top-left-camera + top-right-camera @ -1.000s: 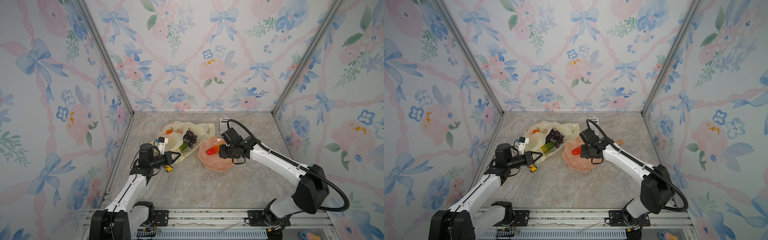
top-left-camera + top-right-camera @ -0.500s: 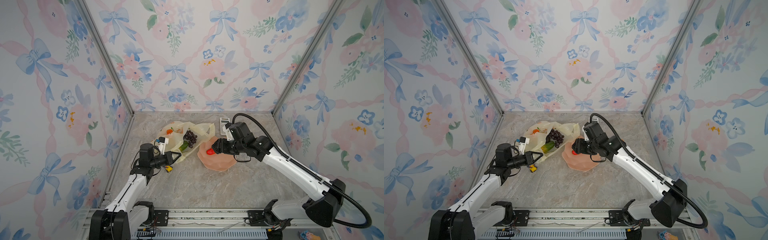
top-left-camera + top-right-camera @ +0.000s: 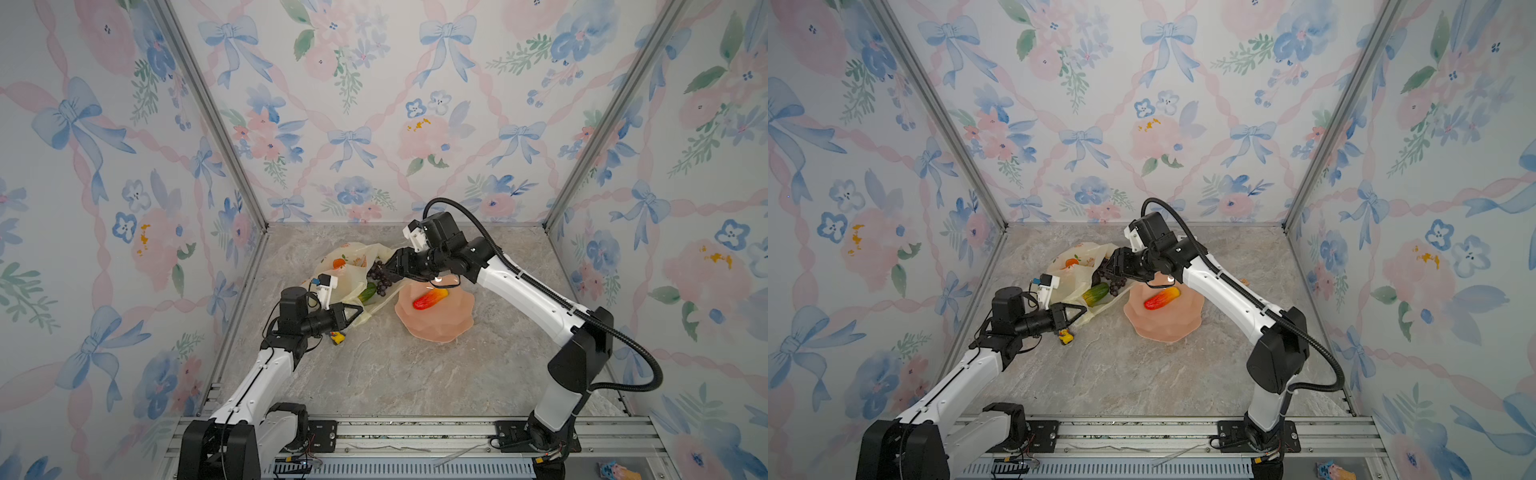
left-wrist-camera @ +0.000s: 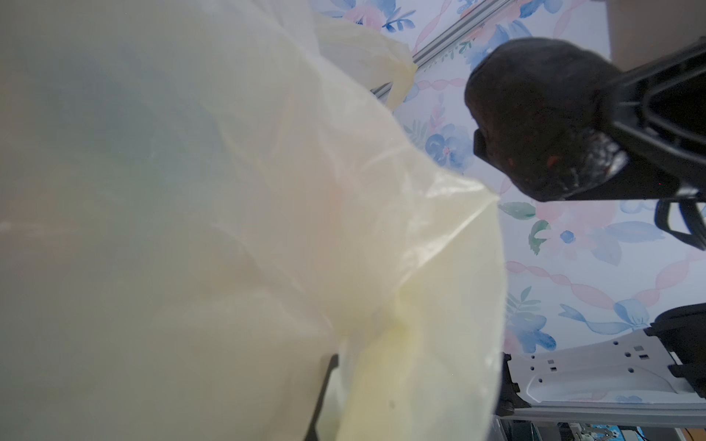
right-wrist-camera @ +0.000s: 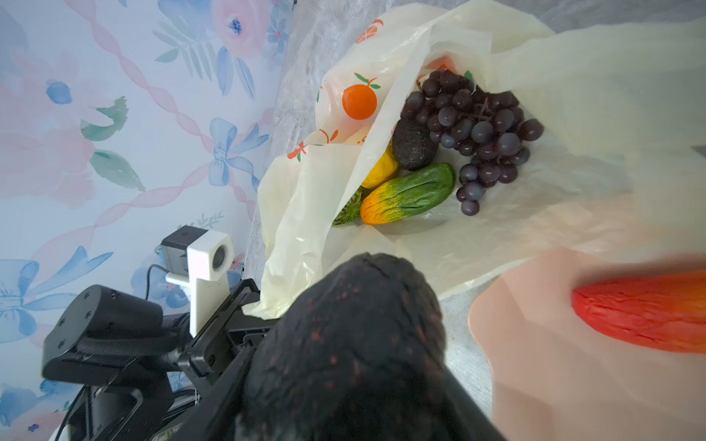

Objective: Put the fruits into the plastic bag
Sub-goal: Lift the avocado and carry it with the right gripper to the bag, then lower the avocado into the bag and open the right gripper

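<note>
Most of the job looks done. The bag [image 5: 535,183] lies open on the tabletop [image 3: 374,374] at 10 o'clock from the plate [image 3: 440,328]. In it sit grapes [image 5: 477,130], a second avocado [image 5: 412,143], a yellow fruit [image 5: 382,170], an orange-green fruit [image 5: 408,194] and a half-hidden green fruit [image 5: 349,210]. The right gripper [image 3: 384,272], jaws part-spread and clamped on an avocado [image 5: 355,343], hangs over the bag's mouth. The left gripper [image 3: 352,311], fully closed, pinches the bag's 6 o'clock edge. One red-yellow fruit [image 3: 430,298] lies on the plate. The bag is thin, crinkly and translucent pale yellow, with orange prints.
</note>
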You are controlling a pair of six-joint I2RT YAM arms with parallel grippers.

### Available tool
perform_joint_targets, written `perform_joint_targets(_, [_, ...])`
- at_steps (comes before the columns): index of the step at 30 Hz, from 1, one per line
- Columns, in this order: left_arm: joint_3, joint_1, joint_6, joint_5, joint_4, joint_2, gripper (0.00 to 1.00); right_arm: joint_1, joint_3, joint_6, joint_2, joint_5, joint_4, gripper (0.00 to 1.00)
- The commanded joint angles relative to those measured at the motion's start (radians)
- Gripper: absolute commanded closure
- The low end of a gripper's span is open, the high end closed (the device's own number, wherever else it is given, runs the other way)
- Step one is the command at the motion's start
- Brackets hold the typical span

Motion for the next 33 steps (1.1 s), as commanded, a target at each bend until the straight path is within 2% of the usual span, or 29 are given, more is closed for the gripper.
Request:
perform_joint_targets(1, [0.007,-0.007,0.029,-0.008,-0.011,-0.008,1.0,0.01,0.089,-0.004,0.074,-0.057,-0.053,0.49])
perform_joint_targets(18, [0.009,-0.01,0.032,-0.01,-0.013,-0.012,1.0,0.01,0.239,0.004,0.356,-0.154,-0.079,0.51])
perform_joint_targets(33, [0.012,-0.019,0.039,-0.019,-0.025,-0.012,1.0,0.016,0.362,-0.02,0.524,-0.156,-0.139,0.51])
